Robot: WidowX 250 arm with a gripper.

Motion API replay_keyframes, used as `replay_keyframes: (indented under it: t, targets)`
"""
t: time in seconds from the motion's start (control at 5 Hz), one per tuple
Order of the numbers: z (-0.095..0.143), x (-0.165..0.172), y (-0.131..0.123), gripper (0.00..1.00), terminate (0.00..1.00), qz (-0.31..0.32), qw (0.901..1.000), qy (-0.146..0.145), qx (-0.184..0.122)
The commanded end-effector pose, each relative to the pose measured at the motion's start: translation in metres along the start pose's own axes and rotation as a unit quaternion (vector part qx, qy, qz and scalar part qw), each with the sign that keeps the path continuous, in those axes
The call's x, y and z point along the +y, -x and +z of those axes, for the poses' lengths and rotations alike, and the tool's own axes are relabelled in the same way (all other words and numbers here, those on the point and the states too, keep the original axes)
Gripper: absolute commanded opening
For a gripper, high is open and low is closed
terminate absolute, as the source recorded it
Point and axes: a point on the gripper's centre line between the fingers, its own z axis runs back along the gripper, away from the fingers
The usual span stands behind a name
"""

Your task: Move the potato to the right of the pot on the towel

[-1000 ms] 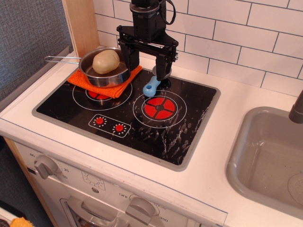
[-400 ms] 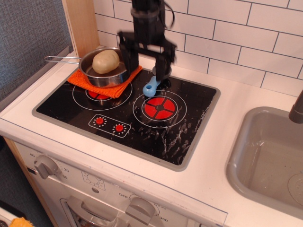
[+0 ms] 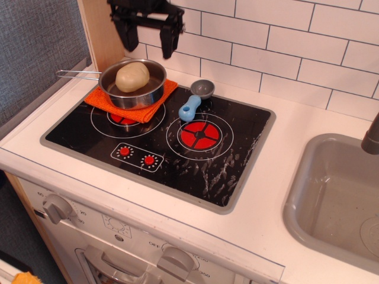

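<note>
The pale tan potato (image 3: 132, 77) lies inside the shiny steel pot (image 3: 131, 90), whose thin handle points left. The pot stands on the orange towel (image 3: 133, 105) at the back left of the black stove. My gripper (image 3: 147, 41) hangs open and empty above and just behind the pot, its two black fingers spread apart, well above the potato and touching nothing.
A small grey scoop with a blue handle (image 3: 193, 102) lies on the stove right of the towel. Two red burners (image 3: 199, 135) mark the stove top. A wooden post (image 3: 102, 29) stands behind the pot. A grey sink (image 3: 331, 195) is at the right.
My gripper has risen and moved left, from over the grey scoop to above and behind the pot. The scoop bowl is now uncovered. Potato, pot and towel have not moved.
</note>
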Motion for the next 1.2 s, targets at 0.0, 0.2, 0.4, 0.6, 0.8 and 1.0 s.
replay_keyframes:
  t: [0.0,0.2,0.4,0.6,0.8,1.0]
  targets:
    - [-0.029,0.034,0.003,1.0,0.0,0.023,0.9989,-0.025,0.033]
    - [-0.044,0.04,0.001,1.0,0.0,0.032,0.9981,-0.025,0.046]
    - [-0.057,0.044,0.005,1.0,0.0,0.04,0.9973,-0.015,0.059]
    - [-0.063,0.041,0.004,0.0,0.0,0.032,0.9974,-0.012,0.063]
    - [-0.041,0.034,-0.002,0.0,0.0,0.018,0.9988,-0.025,0.039]
    - [0.0,0.017,-0.008,0.0,0.0,0.001,0.9997,-0.02,-0.011]
